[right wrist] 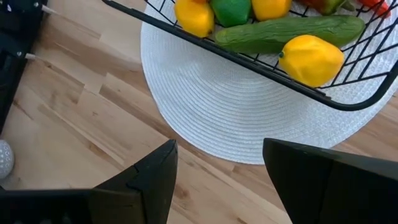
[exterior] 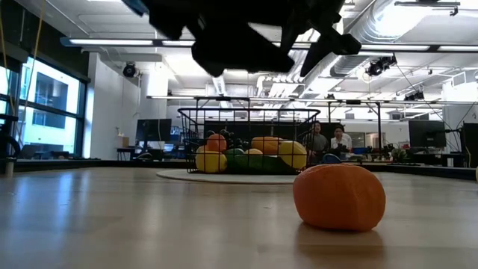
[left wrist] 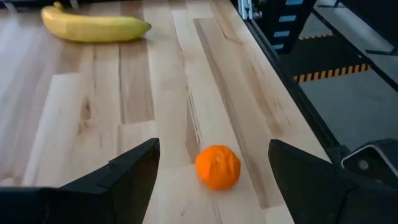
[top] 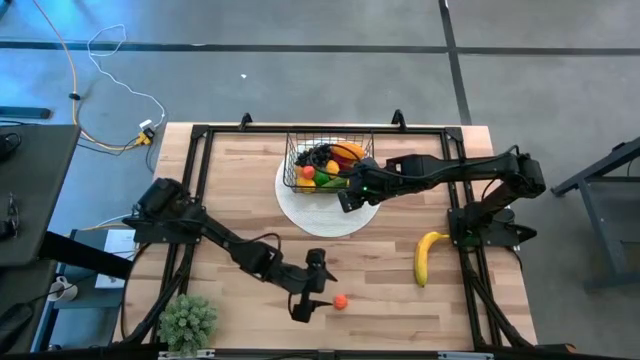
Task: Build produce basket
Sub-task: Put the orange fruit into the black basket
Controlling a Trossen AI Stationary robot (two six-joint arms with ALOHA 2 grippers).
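Wooden slats make up the surface (top: 250,200) in the high view, with the basket (top: 330,165) at upper centre standing on a round white plate (top: 325,215) and already holding several pieces. The left end effector (top: 312,292) sits at lower centre, fingers apart, just left of a small orange (top: 341,301); a banana (top: 428,257) lies loose at centre right. The right end effector (top: 350,197) hangs at the basket's lower right edge, empty and open.

Low view: the orange (exterior: 339,196) fills the right foreground, the basket (exterior: 250,140) behind it at mid-frame; dark arm parts blur across the top, so little can be read there.

Left wrist view: the orange (left wrist: 217,167) rests on the wood between the spread fingers (left wrist: 134,177), slightly ahead of them, not touched.

Right wrist view: cucumber (right wrist: 289,31) and lemons (right wrist: 310,58) lie inside the mesh above the plate.

The step looks like picking up the orange; next the left arm should ease forward and down, then close on it.
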